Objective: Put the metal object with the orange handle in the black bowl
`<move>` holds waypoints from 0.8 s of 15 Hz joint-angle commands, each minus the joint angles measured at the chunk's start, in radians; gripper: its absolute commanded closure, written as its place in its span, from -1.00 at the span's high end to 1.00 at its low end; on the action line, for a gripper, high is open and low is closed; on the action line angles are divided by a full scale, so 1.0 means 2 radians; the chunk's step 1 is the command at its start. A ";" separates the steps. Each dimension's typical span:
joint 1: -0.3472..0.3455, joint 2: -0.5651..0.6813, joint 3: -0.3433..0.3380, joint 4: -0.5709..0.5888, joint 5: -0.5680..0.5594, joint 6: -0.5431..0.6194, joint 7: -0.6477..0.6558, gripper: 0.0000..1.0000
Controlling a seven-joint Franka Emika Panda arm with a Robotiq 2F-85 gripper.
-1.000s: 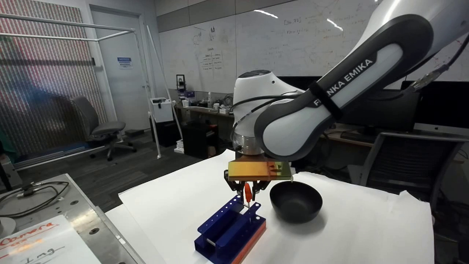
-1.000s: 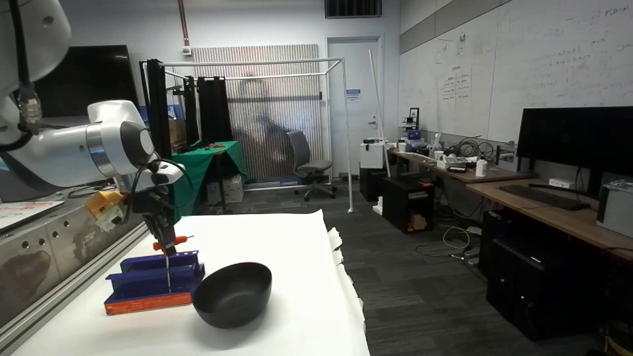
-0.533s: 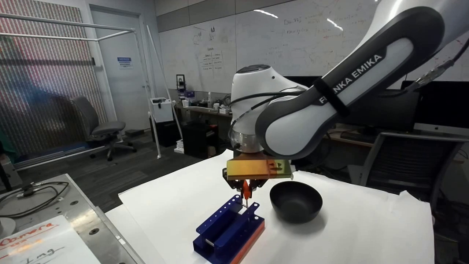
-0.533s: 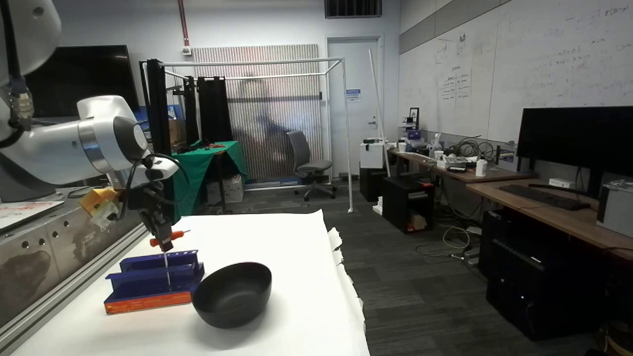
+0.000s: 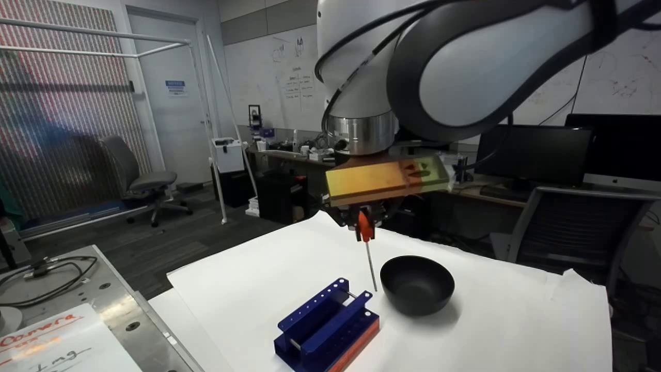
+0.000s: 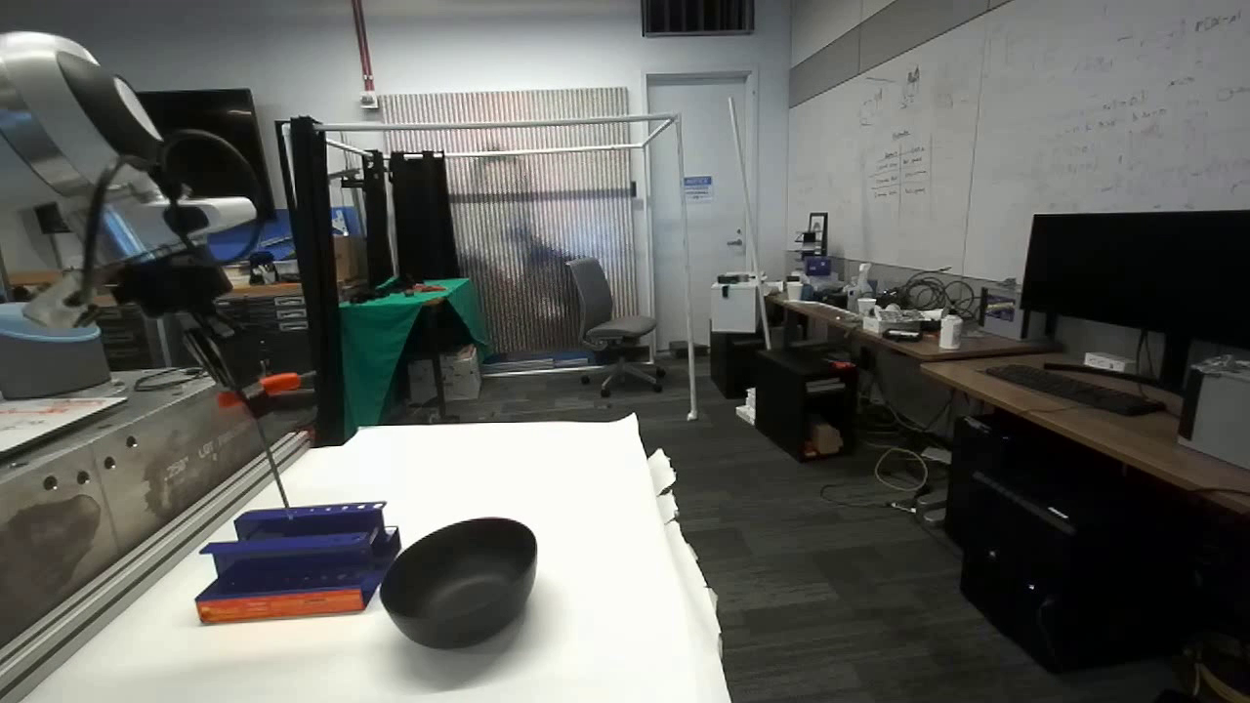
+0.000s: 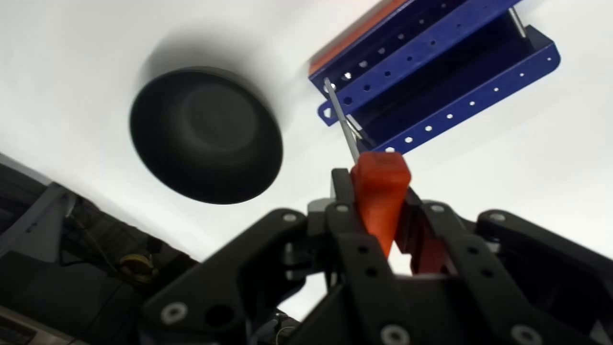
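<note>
The metal object with the orange handle point(image 5: 365, 226) hangs from my gripper point(image 5: 365, 235), its thin metal shaft pointing down. My gripper is shut on the orange handle, as the wrist view shows with the handle point(image 7: 381, 191) between the fingers point(image 7: 376, 196). The shaft's tip is clear above the blue rack in an exterior view. The handle also shows in an exterior view point(image 6: 264, 389). The black bowl point(image 5: 417, 284) stands upright on the white table, beside the rack, lower than the gripper and off to its side. The bowl also shows in the wrist view point(image 7: 206, 134).
The blue slotted rack point(image 5: 325, 325) with an orange-red side lies on the white table covering point(image 5: 506, 310) close to the bowl; it also shows in the wrist view point(image 7: 431, 62). A metal bench point(image 6: 146, 478) runs along the table's edge. Chairs and desks stand beyond.
The gripper was open around the handle one second ago, then closed on it. It has since risen, pulling the shaft up out of the rack. The rack shifted slightly; the bowl stayed still.
</note>
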 commanded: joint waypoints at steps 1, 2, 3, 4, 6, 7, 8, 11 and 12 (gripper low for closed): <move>-0.005 -0.034 0.025 -0.005 -0.042 -0.119 0.032 -0.68; -0.010 -0.030 0.031 -0.003 -0.050 -0.147 0.037 -0.68; -0.016 -0.023 0.033 -0.005 -0.060 -0.158 0.039 -0.68; -0.021 -0.016 0.035 -0.009 -0.070 -0.158 0.040 -0.68; -0.030 0.002 0.032 -0.019 -0.101 -0.125 0.049 -0.70; -0.033 0.011 0.028 -0.021 -0.120 -0.103 0.060 -0.71; -0.038 0.020 0.027 -0.022 -0.132 -0.090 0.067 -0.71; -0.052 0.050 0.017 -0.015 -0.161 -0.054 0.096 -0.71; -0.056 0.058 0.014 -0.014 -0.165 -0.045 0.103 -0.71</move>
